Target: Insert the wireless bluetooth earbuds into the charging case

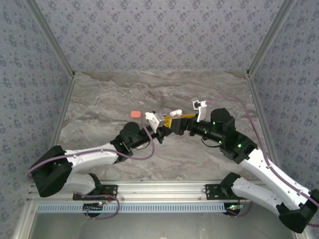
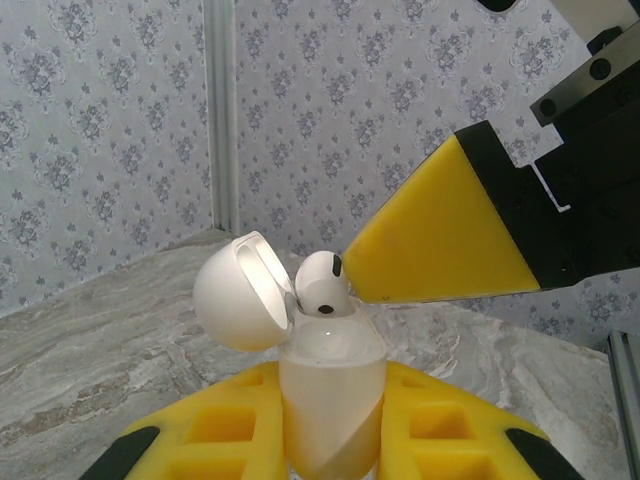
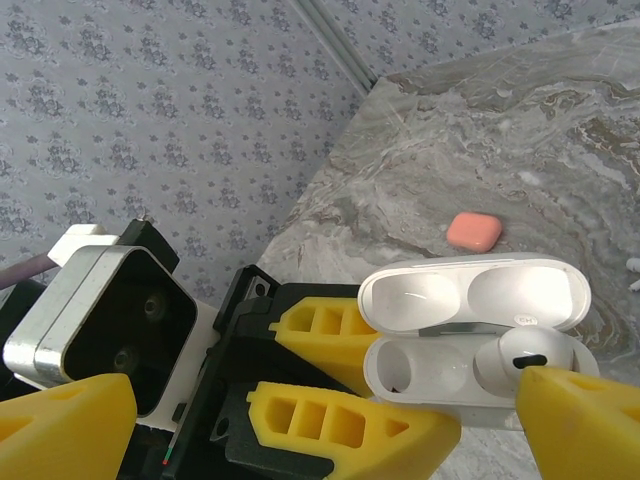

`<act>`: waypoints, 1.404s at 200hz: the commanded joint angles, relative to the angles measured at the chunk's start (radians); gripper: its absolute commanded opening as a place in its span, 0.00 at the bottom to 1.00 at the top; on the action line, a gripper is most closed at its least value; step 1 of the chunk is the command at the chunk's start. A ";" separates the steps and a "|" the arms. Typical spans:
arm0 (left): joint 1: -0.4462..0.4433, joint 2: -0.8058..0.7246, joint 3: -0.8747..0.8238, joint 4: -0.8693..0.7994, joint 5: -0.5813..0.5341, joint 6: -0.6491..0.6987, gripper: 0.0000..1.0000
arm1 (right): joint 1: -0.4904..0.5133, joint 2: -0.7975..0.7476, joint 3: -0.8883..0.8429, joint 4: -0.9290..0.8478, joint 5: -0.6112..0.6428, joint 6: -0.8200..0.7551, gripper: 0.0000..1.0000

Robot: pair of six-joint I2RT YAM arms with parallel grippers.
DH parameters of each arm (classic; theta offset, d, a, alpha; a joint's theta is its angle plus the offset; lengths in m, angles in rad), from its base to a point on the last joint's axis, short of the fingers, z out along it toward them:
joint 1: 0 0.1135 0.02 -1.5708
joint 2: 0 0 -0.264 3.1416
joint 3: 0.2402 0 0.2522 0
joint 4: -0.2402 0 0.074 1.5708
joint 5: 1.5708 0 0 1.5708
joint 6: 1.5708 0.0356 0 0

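Marble and wallpaper around the workspace

We look down on a grey veined marble table [image 1: 164,162] walled in blue-grey floral wallpaper [image 1: 159,35] at 9, 12 and 3 o'clock. Metal posts [image 1: 50,37] rise at 11 and 1 o'clock, and an aluminium rail [image 1: 159,188] runs along 6 o'clock.

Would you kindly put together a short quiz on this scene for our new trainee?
1. What does the left gripper hold?
A) a cable
B) the white charging case
C) nothing
2. True or false: both sockets of the open case are filled.
3. What colour is the small case lying on the table?

Key
1. B.
2. False: one earbud sits in a socket, and the other socket is empty.
3. Orange-red.
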 commanded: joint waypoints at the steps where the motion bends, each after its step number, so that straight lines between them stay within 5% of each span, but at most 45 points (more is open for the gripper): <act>1: -0.005 -0.003 0.039 0.040 0.013 -0.007 0.00 | 0.004 -0.008 0.040 -0.001 0.005 -0.025 1.00; 85: -0.005 -0.051 0.005 0.009 -0.053 -0.002 0.00 | 0.002 -0.088 0.067 -0.143 0.119 -0.102 1.00; 159: 0.072 -0.370 -0.116 -0.236 -0.267 -0.047 0.00 | -0.046 -0.088 -0.106 -0.183 0.165 -0.118 1.00; 190: 0.106 -0.529 -0.168 -0.311 -0.287 -0.068 0.00 | -0.050 0.022 -0.192 -0.064 0.121 -0.101 1.00; 281: 0.116 -0.733 -0.190 -0.442 -0.269 -0.060 0.00 | 0.031 0.541 -0.116 0.207 0.095 -0.094 0.72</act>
